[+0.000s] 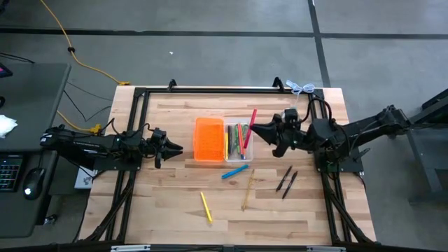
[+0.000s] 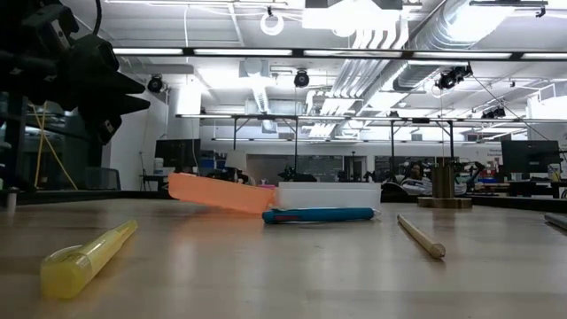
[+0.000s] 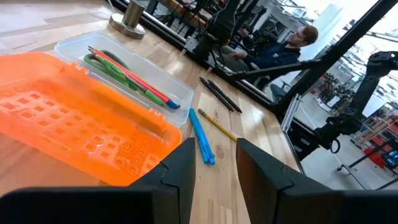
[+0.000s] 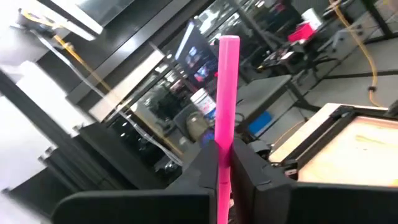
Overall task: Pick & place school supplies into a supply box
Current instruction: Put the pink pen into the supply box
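Jaws on the right gripper (image 4: pixel 224 163) are squeezed tight on a long pink marker (image 4: pixel 226 93), which sticks up out of the fingers. That gripper hangs just beside the clear side of the supply box, and in the high view the marker slants over the far end of the clear side. Jaws on the left gripper (image 3: pixel 211 171) stand partly apart and hold nothing. That gripper waits near the orange side of the box.

Look at the small plastic supply box with one clear half and one orange half (image 1: pixel 209 138), sitting open in the middle of the wooden table (image 1: pixel 175 203). Some supplies already lie in the clear half: thin red and green pens (image 3: pixel 134 81) and something with a green handle, maybe the little scissors.

I think the job is about halfway done. The pink marker is on its way but not in yet. More things are left on the table: a blue pen (image 1: pixel 234 171) just beside the box, a tan wooden pencil (image 1: pixel 248 190) near it, a yellow marker (image 1: pixel 206 206) farther out, and two dark pens (image 1: pixel 286 180) lying close together near the right arm.
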Motion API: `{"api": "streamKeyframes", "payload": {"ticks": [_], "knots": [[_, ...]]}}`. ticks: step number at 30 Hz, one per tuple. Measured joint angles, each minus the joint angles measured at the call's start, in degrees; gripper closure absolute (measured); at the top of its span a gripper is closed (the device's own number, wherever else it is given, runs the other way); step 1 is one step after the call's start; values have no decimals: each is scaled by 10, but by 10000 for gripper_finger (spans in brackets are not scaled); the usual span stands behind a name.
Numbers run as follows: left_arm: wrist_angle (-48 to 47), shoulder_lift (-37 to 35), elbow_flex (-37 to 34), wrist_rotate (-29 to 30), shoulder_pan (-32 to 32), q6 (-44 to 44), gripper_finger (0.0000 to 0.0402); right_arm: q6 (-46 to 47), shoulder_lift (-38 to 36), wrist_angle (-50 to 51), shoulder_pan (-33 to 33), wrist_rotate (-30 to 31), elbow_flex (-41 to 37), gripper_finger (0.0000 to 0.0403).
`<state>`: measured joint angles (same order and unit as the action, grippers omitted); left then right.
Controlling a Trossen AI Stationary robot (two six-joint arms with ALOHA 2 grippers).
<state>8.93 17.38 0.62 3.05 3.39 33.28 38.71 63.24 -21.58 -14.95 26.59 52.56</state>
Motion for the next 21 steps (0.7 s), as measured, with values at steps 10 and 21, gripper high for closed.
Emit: {"api": "streamKeyframes", "payload": {"ticks": [10, 21], "knots": [[11, 0, 0, 0, 0, -3, 257, 47, 17, 86, 0, 58, 28, 402], [15, 0, 0, 0, 0, -4, 257, 86, 93, 256, 28, 45, 143, 402]]}}
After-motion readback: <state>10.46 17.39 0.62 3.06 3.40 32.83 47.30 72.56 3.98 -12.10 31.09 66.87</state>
